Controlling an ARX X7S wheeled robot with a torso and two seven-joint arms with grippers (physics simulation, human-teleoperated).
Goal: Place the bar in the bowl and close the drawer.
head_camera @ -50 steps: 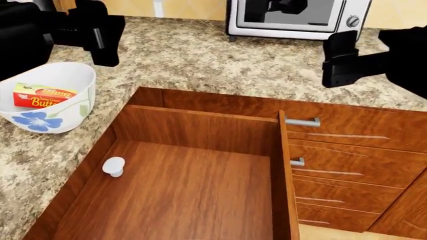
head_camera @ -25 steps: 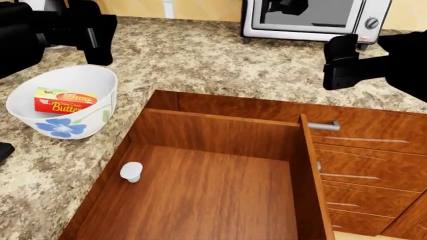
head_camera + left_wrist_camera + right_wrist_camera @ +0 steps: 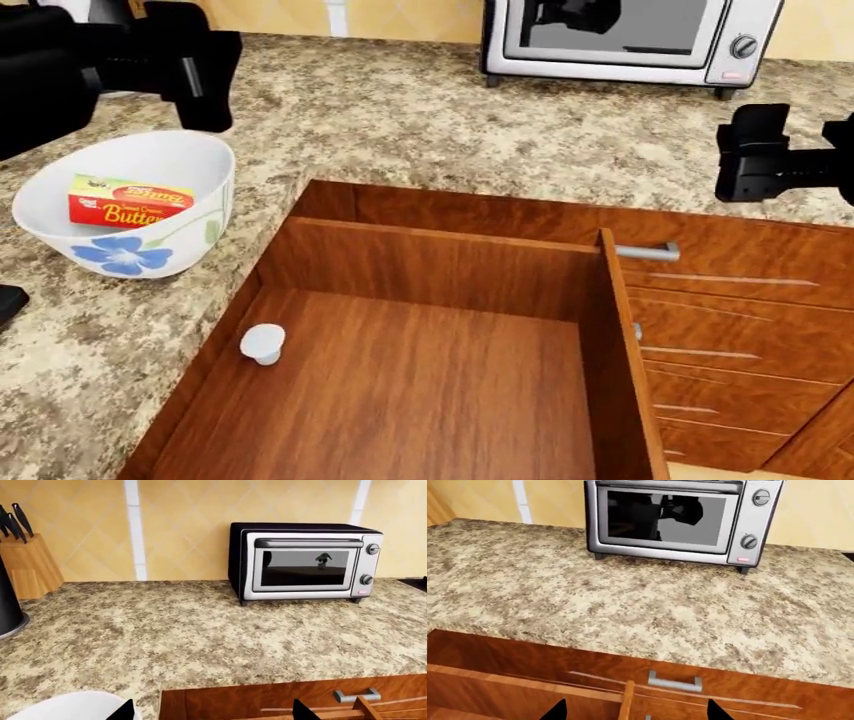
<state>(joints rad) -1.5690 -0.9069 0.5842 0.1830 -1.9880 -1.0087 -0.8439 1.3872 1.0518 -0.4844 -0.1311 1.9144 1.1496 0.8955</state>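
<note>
The bar [image 3: 130, 201], a red and yellow butter box, lies inside the white flowered bowl [image 3: 80, 245] on the counter at the left. My left gripper [image 3: 198, 75] hangs open above and behind the bowl, holding nothing. In the left wrist view the gripper [image 3: 213, 715] shows two black fingertips far apart, with the bowl's rim [image 3: 67, 707] beside one. The drawer [image 3: 427, 390] stands pulled far out, its front out of view. At the right my right gripper [image 3: 758, 155] is open and empty over the counter edge. In its wrist view the gripper [image 3: 637, 714] straddles the drawer's side wall [image 3: 627, 700].
A small white knob-like object [image 3: 263, 343] lies inside the drawer. A toaster oven [image 3: 621, 35] stands at the back of the granite counter [image 3: 441, 120]. A knife block [image 3: 27, 565] is at the far left. Closed drawers with metal handles [image 3: 647, 252] lie to the right.
The head view shifted a second ago, then held. My right gripper has since drawn back to the right. The left gripper has barely moved; the bar stays in the bowl.
</note>
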